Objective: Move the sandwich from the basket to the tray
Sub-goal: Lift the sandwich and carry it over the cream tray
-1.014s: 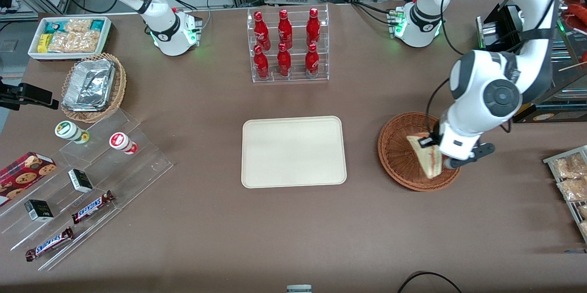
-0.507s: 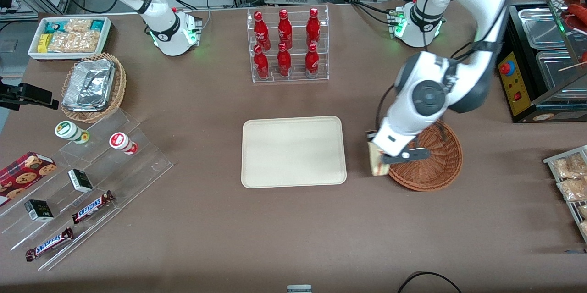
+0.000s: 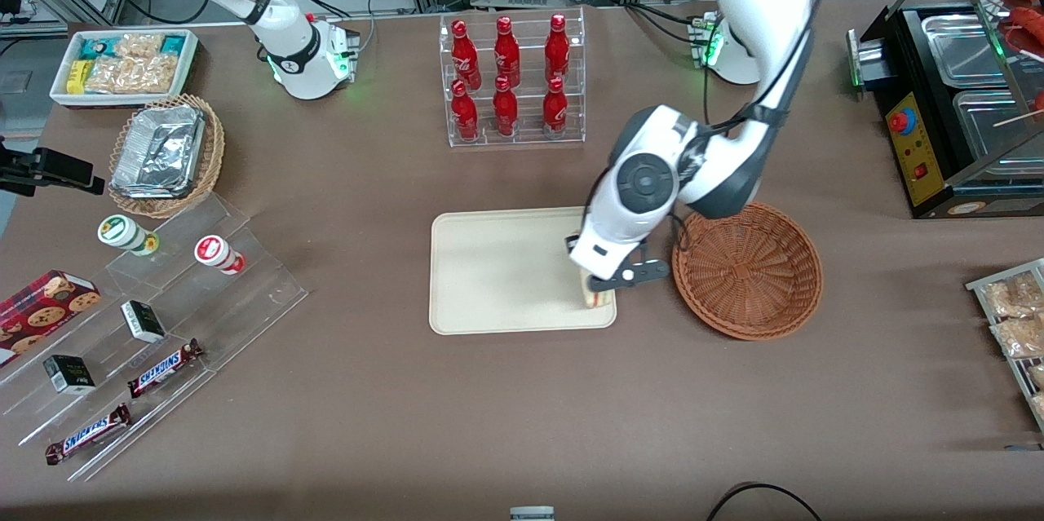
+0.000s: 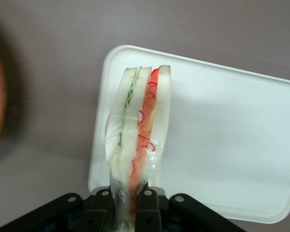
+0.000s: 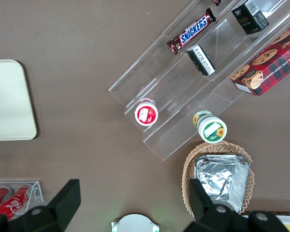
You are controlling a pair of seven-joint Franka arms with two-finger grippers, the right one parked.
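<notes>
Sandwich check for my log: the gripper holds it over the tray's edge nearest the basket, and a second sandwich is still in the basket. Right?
Not quite. The front view shows the basket holds no second sandwich. The rest stands: the gripper is shut on the sandwich over the tray edge nearest the basket; the left wrist view shows the fingers clamping the sandwich.
</notes>
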